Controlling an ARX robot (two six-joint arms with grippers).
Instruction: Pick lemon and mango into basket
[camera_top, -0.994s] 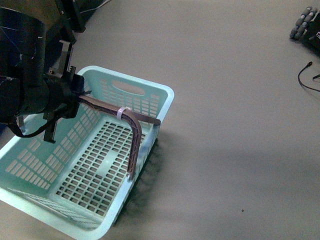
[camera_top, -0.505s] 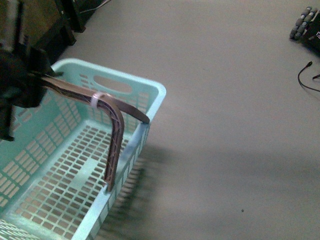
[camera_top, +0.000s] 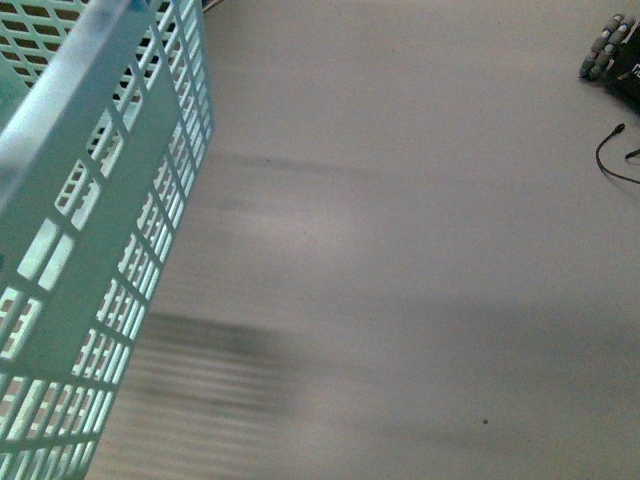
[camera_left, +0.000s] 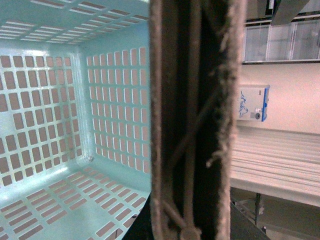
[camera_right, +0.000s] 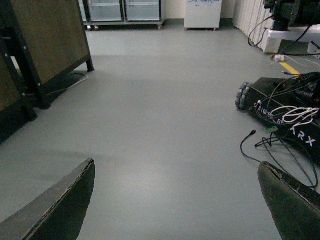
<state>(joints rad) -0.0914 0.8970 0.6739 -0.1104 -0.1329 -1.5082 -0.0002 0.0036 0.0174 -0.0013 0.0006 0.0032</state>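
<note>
My left gripper (camera_left: 192, 222) clamps the tilted basket's (camera_top: 90, 200) handle (camera_left: 195, 100). My right gripper (camera_right: 175, 200) hangs spread wide above the floor (camera_right: 160, 100).

The front view is dim and flat grey. The basket (camera_top: 90, 200) along its left edge is soft only at its near rim, and streaky banded shadows lie on the floor (camera_top: 420, 250) at centre left and lower left. The right side is sharper. In the left wrist view the handle (camera_left: 170, 100) fills the centre, too close to be sharp, with a dark core. The basket walls on the left are bright and glossy, and the background on the right is warm. The right wrist view is evenly lit, with a pale sheen at mid-floor. The jaws in its lower corners are dark and soft.
</note>
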